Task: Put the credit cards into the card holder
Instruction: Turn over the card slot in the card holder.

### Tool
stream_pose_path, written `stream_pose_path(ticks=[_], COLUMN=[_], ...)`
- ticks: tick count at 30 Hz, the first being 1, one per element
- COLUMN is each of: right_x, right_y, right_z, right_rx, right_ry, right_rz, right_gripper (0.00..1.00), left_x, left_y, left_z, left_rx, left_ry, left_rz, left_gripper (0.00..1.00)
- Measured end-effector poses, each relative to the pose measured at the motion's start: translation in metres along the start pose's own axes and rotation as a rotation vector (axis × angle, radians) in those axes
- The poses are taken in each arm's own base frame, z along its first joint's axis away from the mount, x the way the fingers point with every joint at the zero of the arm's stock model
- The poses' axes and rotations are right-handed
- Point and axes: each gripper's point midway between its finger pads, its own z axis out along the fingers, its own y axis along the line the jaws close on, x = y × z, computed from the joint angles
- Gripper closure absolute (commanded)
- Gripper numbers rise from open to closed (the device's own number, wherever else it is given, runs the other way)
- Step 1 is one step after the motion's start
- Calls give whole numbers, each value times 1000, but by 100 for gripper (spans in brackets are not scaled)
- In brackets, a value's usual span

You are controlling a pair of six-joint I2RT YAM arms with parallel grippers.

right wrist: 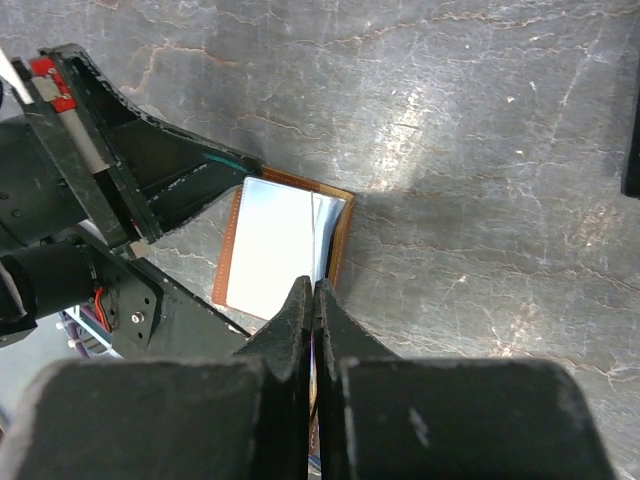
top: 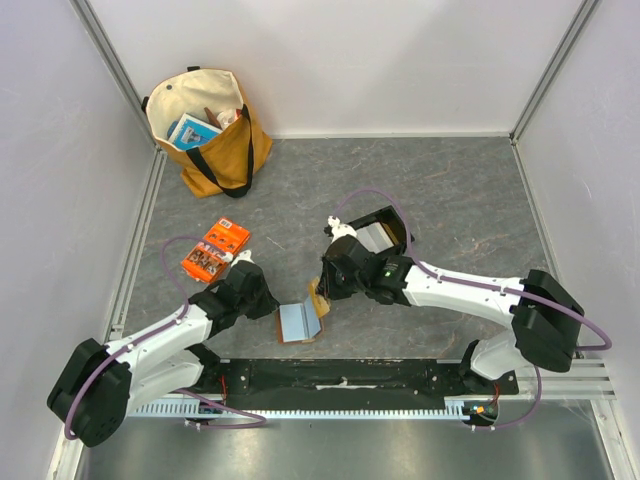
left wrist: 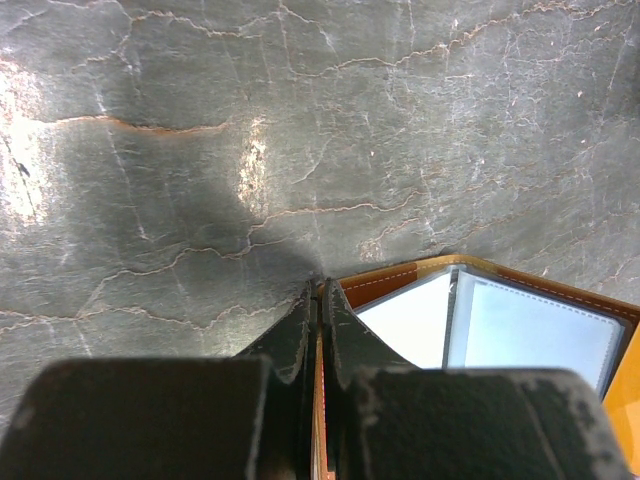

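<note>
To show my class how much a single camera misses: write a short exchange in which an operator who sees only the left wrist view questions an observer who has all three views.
Operator: My left claw is shut on the card holder's brown edge. Where is the right claw?
Observer: The right claw is at the holder's far side from yours, with its jaws pressed together.
Operator: Are any cards outside the holder?
Observer: What looks like a grey card lies in the black tray, beyond the right arm.
</note>
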Motion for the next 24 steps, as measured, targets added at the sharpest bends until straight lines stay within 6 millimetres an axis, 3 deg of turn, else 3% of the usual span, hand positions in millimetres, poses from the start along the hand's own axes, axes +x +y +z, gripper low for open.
stream_pose_path(ticks=[24], right_x=[5], right_y=[-19], right_z=[-2], right_rx=[-10], right_ry=[11], right_rz=[65], right_gripper=[100], left_x=[-2], left_y=[-3], left_z=[3], left_rx=[10], left_ry=[-5], left_rz=[1], left_gripper=[98])
